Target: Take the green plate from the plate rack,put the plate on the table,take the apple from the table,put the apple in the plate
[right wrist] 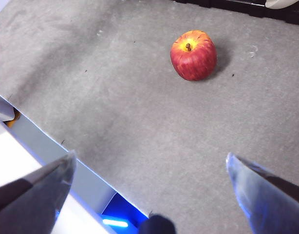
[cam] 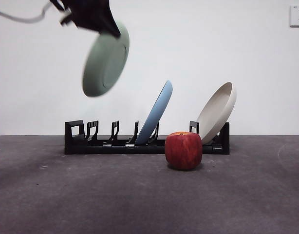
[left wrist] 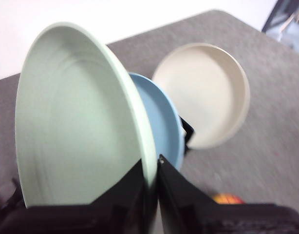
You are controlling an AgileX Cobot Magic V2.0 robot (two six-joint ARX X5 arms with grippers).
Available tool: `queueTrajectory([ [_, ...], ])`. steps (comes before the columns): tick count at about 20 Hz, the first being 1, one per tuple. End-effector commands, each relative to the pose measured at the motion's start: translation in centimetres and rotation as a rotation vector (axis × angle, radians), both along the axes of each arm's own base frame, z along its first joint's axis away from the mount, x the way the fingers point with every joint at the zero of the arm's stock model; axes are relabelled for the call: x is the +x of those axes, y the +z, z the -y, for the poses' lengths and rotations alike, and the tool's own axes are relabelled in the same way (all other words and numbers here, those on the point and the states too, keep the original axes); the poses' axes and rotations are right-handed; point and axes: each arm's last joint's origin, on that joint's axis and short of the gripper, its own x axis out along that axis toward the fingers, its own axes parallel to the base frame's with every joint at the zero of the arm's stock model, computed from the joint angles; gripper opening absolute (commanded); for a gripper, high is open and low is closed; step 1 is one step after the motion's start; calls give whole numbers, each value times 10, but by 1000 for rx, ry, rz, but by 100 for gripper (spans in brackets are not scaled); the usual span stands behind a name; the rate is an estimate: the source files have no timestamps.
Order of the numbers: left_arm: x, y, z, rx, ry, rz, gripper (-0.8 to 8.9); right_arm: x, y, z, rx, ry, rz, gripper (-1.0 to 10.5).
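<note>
The dark grey counter [cam: 140, 195] fills the lower part of the front view and carries everything but the lifted plate. Along its far side, before a white wall [cam: 213, 48], stands the long black plate rack [cam: 98, 141] with its row of upright prongs. Above the rack's left portion the green plate [cam: 104, 61] hangs in the air, tilted and clear of the prongs, its upper edge clamped by the left hand [left wrist: 150, 170], whose two black jaws are pressed against either face of the rim in the left wrist view; the dark arm enters the front view from the upper left. A light blue plate [cam: 157, 112] leans in a slot near the rack's middle, and a cream-beige plate [cam: 217, 109] leans at the rack's right end, both tipped to the right. The red apple [cam: 183, 150], with a yellow-orange patch around its stem, sits on the counter just in front of the rack, between those two plates as seen from the front. The right hand [right wrist: 149, 170] hovers over bare counter well apart from the apple, jaws spread wide and holding nothing. A white wall socket [cam: 297, 15] sits at the upper right.
</note>
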Motion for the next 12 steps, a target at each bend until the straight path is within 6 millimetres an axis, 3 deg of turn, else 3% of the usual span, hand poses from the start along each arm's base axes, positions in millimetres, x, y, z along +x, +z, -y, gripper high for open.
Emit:
queueTrajectory([
  [1,-38,20,5,154,-74,68,-7,0,1,0,5,5,5,691],
  [4,-85,31,19,365,-110,80,-5,0,1,0,7,5,4,691],
  [7,-117,25,40,521,-160,46,-5,0,1,0,8,6,4,691],
  [10,-140,2,64,651,-208,29,-5,-1,2,0,11,3,3,691],
  [12,-153,-24,78,723,-216,20,-5,-1,2,0,11,2,2,691],
])
